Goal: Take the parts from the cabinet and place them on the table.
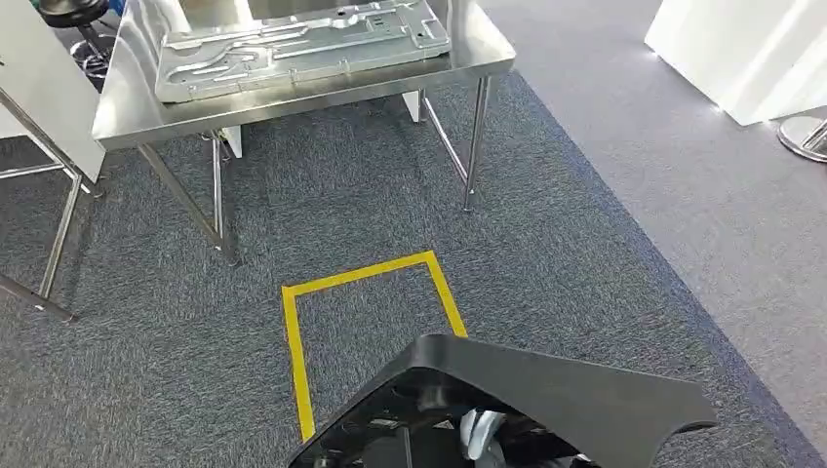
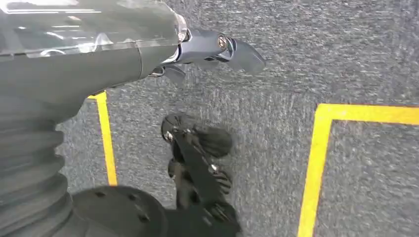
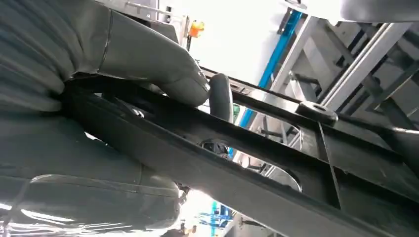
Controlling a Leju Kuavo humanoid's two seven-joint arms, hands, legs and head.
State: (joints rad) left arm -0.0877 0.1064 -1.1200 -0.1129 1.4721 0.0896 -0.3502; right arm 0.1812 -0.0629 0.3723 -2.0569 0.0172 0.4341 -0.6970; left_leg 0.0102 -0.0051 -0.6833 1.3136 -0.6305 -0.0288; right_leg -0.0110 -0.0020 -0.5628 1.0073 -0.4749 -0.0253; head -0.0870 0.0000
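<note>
A large black plastic part (image 1: 546,400) with ribs and openings fills the bottom of the head view, tilted above the carpet. In the right wrist view my right hand (image 3: 123,98) grips the edge of this black part (image 3: 276,163), with the thumb (image 3: 168,74) pressed on one side of the rim. My left hand (image 2: 207,49) hangs over the floor, fingers apart and holding nothing. Ahead stands the steel table (image 1: 137,112), and a grey pressed-metal panel (image 1: 302,44) lies flat on it.
A yellow tape outline (image 1: 371,278) marks the carpet between me and the table. A white cabinet (image 1: 741,49) and a round stand base (image 1: 805,136) are at the right. A white panel on a metal frame (image 1: 44,88) stands at the left.
</note>
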